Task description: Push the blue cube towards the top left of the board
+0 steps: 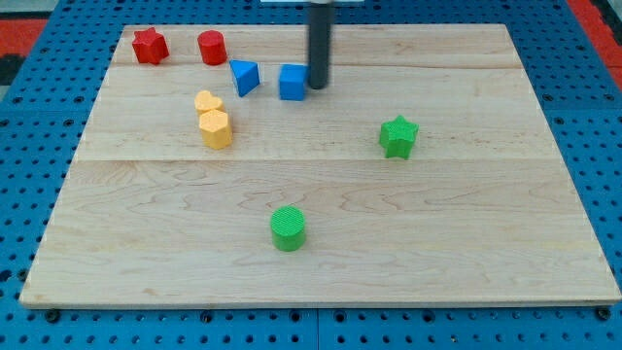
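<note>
The blue cube sits near the view's top, a little left of centre, on the wooden board. My tip stands right against the cube's right side, touching or nearly touching it. The dark rod rises straight up out of the view's top. A blue wedge-shaped block lies just to the left of the cube, a small gap apart.
A red star and a red cylinder sit at the top left. A yellow heart and a yellow hexagonal block touch below the blue wedge. A green star is right of centre. A green cylinder is lower centre.
</note>
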Tool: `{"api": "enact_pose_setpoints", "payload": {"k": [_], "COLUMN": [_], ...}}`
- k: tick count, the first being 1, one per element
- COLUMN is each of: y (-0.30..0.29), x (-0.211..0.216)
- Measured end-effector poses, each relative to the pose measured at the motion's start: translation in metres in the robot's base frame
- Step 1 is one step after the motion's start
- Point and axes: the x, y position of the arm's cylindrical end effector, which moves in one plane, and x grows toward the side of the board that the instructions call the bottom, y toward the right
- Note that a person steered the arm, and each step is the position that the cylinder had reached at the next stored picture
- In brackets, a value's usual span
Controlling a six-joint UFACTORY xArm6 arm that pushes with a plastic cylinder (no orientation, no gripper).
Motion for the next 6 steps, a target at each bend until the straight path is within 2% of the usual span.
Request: {"api": "enact_pose_setpoints", "payload": {"k": [1,2,3,4,5,6], "y": [-0.111,-0.155,-0.128,-0.005,0.007,-0.084], "x": [-0.018,-0.016,-0.016,-0.025,0.033,0.029]}}
